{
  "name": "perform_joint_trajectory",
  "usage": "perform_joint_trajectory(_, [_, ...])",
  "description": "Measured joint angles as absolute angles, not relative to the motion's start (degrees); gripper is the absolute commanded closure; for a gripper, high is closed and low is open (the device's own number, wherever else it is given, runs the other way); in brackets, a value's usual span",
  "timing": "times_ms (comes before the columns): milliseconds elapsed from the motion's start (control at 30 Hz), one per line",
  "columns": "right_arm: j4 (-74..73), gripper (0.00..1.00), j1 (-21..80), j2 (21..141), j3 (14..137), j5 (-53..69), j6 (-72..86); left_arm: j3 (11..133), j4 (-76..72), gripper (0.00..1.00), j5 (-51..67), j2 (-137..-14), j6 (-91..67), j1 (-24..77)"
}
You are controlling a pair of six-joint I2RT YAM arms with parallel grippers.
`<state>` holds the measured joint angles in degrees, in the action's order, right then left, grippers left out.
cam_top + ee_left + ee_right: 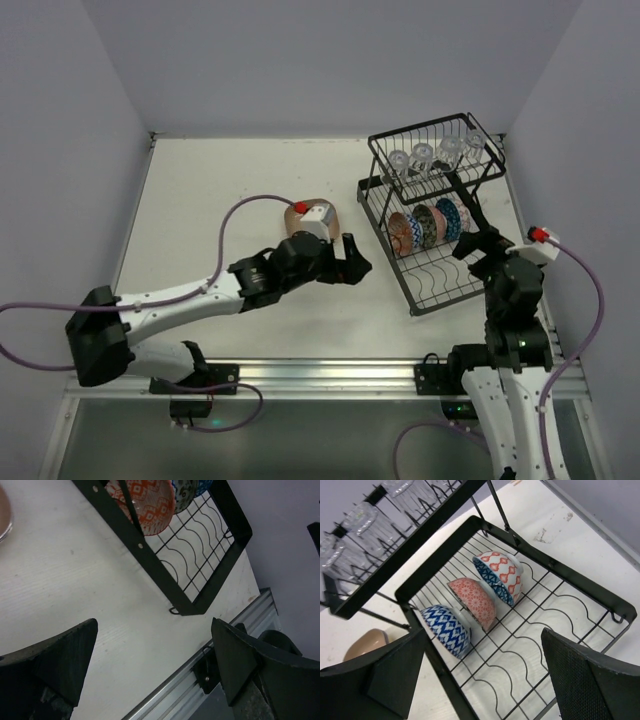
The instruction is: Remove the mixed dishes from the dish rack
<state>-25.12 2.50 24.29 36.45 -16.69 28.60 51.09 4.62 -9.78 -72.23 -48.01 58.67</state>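
The black wire dish rack [390,255] stands at the right of the table. Several clear glass cups [435,155] sit in its upper basket. Three patterned bowls stand on edge in the lower tray: a blue-and-white one [447,630], a pink-red one [475,602] and a red-and-blue one [502,575]. A tan plate [300,215] lies on the table left of the rack, partly hidden by my left arm. My left gripper [352,255] is open and empty, just left of the rack. My right gripper [485,675] is open and empty above the tray's bare near half.
The rack's near corner [200,605] lies close to the aluminium rail [200,680] at the table's front edge. Grey walls enclose the table on three sides; the rack stands close to the right wall. The tan plate's edge [4,515] shows in the left wrist view.
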Motion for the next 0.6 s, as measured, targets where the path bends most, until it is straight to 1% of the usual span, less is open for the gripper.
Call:
perform_joint_trajectory(67, [-28.36, 0.01, 2.50, 19.40, 36.51, -15.90, 29.93, 53.30, 1.04, 0.01, -11.09, -77.43, -48.73, 60.16])
perform_joint_trajectory(167, [-33.52, 0.01, 2.52, 12.32, 38.37, -13.98, 31.33, 58.65, -5.72, 0.07, -12.56, -86.76, -48.99, 61.17])
perform_joint_trajectory(200, [-34.89, 0.01, 2.52, 10.61, 39.72, -13.34, 31.62, 60.16, -7.46, 0.10, -12.91, -89.38, -48.95, 61.19])
perform_joint_trajectory(233, [-36.01, 0.01, 2.50, 9.15, 41.30, -12.23, 31.90, 61.82, -9.06, 0.11, -13.34, -91.92, -48.95, 61.21])
perform_joint_trajectory(333, [-37.82, 0.01, 2.50, 5.67, 45.30, -9.13, 32.21, 66.00, -12.21, 0.24, -14.41, -98.32, -48.64, 61.21])
perform_joint_trajectory(367, [-38.39, 0.01, 2.50, 4.69, 46.52, -7.97, 32.25, 67.72, -12.97, 0.25, -14.87, -100.57, -48.45, 61.21])
perform_joint_trajectory(500, [-39.44, 0.01, 2.52, 3.09, 49.19, -4.47, 32.27, 74.13, -14.41, 0.46, -16.51, -108.03, -46.87, 61.21])
perform_joint_trajectory(533, [-39.72, 0.01, 2.52, 3.07, 49.32, -3.86, 32.12, 75.20, -14.63, 0.48, -16.97, -109.21, -46.65, 61.21])
perform_joint_trajectory(600, [-40.29, 0.01, 2.52, 3.07, 49.32, -3.25, 31.86, 77.25, -14.50, 0.49, -17.91, -111.28, -45.87, 61.21])
